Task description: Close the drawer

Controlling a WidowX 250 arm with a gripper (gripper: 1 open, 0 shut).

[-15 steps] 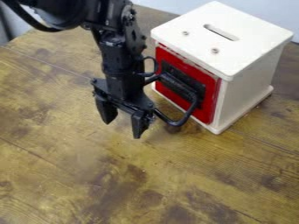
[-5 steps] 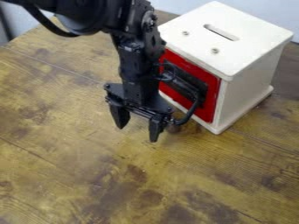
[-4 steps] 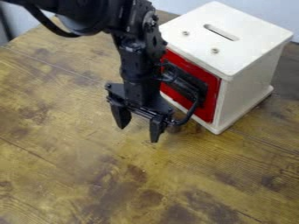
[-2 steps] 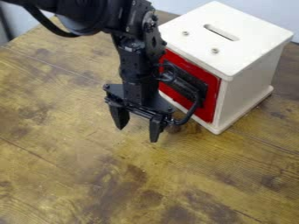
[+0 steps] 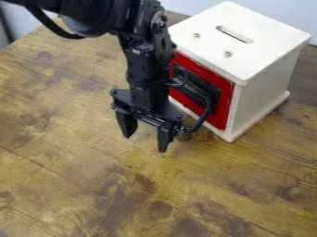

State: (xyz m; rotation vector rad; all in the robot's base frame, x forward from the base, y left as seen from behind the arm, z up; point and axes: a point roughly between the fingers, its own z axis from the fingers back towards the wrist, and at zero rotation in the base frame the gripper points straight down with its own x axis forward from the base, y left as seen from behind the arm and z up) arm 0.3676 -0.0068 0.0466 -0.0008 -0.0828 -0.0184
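A cream wooden box [image 5: 254,56] stands at the upper right of the table. Its red drawer [image 5: 213,104] faces left and front, with a black loop handle [image 5: 194,118] curving out from it. The drawer front looks about flush with the box face. My black gripper [image 5: 145,132] points straight down just left of the drawer, fingertips close to the tabletop, jaws open with nothing between them. The right finger [image 5: 164,137] stands next to the handle loop; whether it touches it I cannot tell. The arm hides the drawer's left part.
A slot [image 5: 233,34] is cut in the cream box top. The worn brown wooden table [image 5: 87,185] stretches to the left and front. A dark object [image 5: 6,23] sits at the top left corner.
Since three seconds ago the gripper has shifted right, toward the box, and the drawer front has gone in. Over the last second nothing has moved.
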